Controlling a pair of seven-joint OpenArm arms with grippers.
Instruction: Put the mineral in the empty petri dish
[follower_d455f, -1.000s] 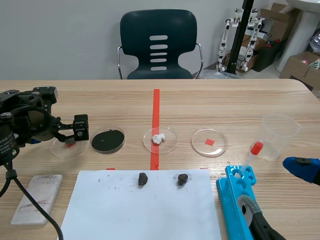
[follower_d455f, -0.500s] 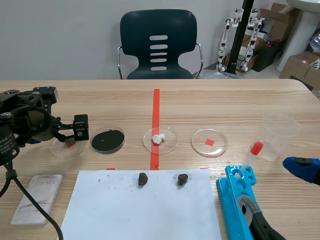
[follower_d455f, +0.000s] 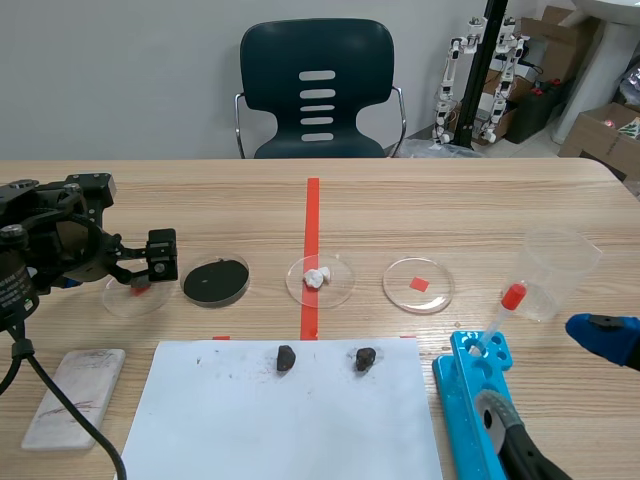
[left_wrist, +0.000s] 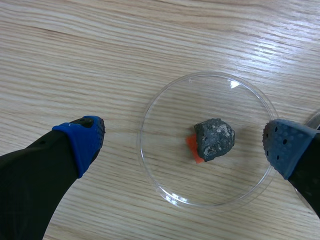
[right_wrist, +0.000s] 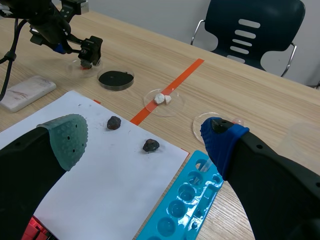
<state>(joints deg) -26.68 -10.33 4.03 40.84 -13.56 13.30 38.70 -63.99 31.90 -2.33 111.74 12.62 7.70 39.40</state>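
Blue pads (left_wrist: 82, 142) of the left gripper (left_wrist: 182, 144) stand wide apart and hold nothing, one on each side of a clear dish (left_wrist: 165, 90). A dark grey stone (left_wrist: 214, 139) lies inside that dish, free of both fingers, partly covering an orange tape square (left_wrist: 191, 148). In the scene view this dish is the leftmost in a row of four on the wooden table (follower_d455f: 450, 215). Next to it is a dish of black powder (follower_d455f: 216, 281), then a dish with white lumps (follower_d455f: 320, 280) on the red tape line, then a dish over a red square (follower_d455f: 418, 285). Nearer the robot, two more dark stones (follower_d455f: 286, 357) sit apart on a sheet of white paper (follower_d455f: 290, 420). The right gripper (right_wrist: 145, 136) hangs open and empty above the table's right side, with a blue rack (right_wrist: 187, 205) ahead of it and a plastic cup (follower_d455f: 558, 272) nearby
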